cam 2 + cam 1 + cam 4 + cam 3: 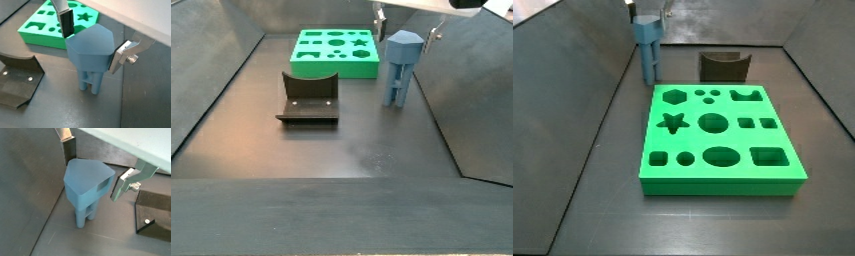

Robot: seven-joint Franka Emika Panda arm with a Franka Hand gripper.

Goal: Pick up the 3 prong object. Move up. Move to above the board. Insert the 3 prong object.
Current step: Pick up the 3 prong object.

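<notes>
The 3 prong object [85,180] is a blue-grey peg with a wide blocky head, standing upright on its prongs on the dark floor. It shows in both wrist views [90,50] and both side views [648,45] [400,65]. My gripper [93,173] [91,47] is low over it, with one finger [67,148] on each side of the head. The jaws stand open, with a thin gap beside the silver finger [120,54]. The green board [720,182] [331,68] [37,35] lies flat a short way from the peg, its cut-outs empty.
The fixture [723,66] [307,98] [17,80] [153,213] stands on the floor near the board and the peg. Sloping grey walls [580,120] [478,90] close in the floor on both sides.
</notes>
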